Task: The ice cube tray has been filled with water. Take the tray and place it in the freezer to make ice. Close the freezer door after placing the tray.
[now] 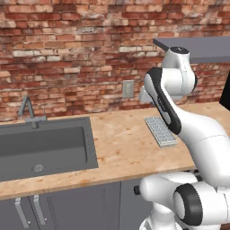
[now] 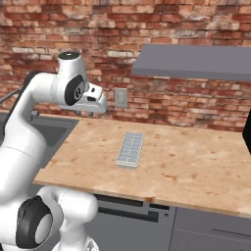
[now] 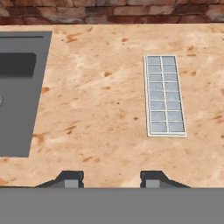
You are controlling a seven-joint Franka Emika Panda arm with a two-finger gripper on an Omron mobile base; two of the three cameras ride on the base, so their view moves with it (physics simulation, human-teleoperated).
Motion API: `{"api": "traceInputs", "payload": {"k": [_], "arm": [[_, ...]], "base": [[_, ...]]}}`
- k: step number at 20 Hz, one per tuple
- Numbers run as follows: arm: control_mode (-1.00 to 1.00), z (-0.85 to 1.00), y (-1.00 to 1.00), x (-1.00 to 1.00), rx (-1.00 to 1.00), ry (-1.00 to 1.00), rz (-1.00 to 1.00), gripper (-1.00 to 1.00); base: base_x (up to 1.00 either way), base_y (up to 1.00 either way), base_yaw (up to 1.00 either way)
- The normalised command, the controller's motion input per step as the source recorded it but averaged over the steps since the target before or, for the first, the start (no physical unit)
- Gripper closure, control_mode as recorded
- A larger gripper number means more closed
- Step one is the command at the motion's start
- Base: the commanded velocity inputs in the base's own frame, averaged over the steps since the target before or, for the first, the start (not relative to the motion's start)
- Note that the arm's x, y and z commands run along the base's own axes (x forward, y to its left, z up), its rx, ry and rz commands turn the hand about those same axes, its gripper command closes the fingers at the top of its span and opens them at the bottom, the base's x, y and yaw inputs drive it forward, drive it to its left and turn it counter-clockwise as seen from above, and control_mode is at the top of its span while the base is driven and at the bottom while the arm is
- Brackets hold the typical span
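The ice cube tray (image 1: 161,131) (image 2: 131,149) (image 3: 164,95) lies flat on the wooden counter (image 2: 186,166), a pale grid of small square cells, its long side running away from the front edge. My gripper (image 3: 111,179) hangs high above the counter, pointing down, to the left of the tray and nearer the front edge. Its two dark fingertips (image 3: 72,178) stand apart with nothing between them, so it is open. In the right base view the hand (image 2: 96,101) sits at about the height of the wall outlet. The freezer and the freezer door are out of view.
A grey sink (image 1: 45,143) (image 3: 19,92) with a faucet (image 1: 28,110) is set into the counter left of the tray. A grey overhead shelf (image 2: 196,61) juts from the brick wall above the right part of the counter. A wall outlet (image 2: 120,97) sits behind the tray.
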Motion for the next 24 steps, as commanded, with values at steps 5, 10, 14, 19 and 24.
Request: {"api": "traceInputs", "payload": {"k": [5, 10, 14, 19, 24], "arm": [[-1.0, -0.04, -0.19, -0.07, 0.0, 0.0, 0.0, -1.0], [-1.0, -0.1, -0.39, -0.06, 0.01, 0.0, 0.0, -1.0], [-1.0, 0.0, -0.18, 0.0, 0.0, 0.0, 0.0, -1.0], [-1.0, -0.02, -0.05, 0.06, 0.0, -0.05, 0.0, -1.0], [-1.0, -0.02, 0.0, 0.12, 0.0, -0.21, 0.0, -1.0]], "base": [[0.0, 0.0, 0.0], [0.0, 0.0, 0.0], [0.0, 0.0, 0.0], [0.0, 0.0, 0.0], [0.0, 0.0, 0.0]]}}
